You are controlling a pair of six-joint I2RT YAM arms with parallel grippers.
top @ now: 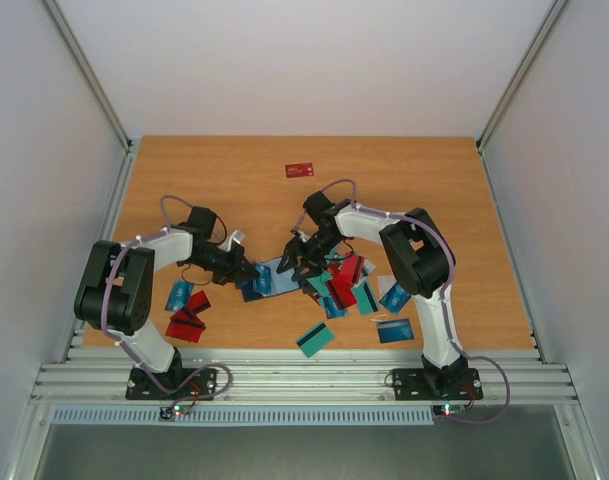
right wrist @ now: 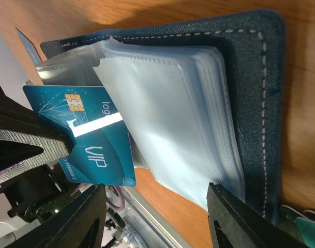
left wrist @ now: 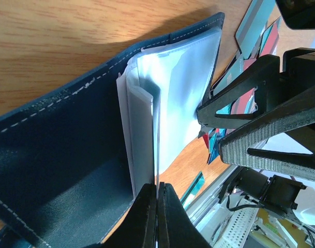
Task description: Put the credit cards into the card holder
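Many credit cards [top: 315, 340], wooden table [top: 214, 180], white walls [top: 304, 60]

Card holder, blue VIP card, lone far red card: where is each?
card holder [right wrist: 250, 77], right wrist view, navy cover
blue VIP card [right wrist: 103, 160], right wrist view, printed face
lone red card [top: 300, 170], top view, centre

wooden table [top: 234, 170], white walls [top: 304, 60], metal rails [top: 304, 378]

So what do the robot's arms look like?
The left arm and right arm have white links and chunky black joints. A thin purple cable loops along each. The left gripper and right gripper are black, with triangle-shaped fingers and ribbed grey pads. Tiny lights glow by the black bases.
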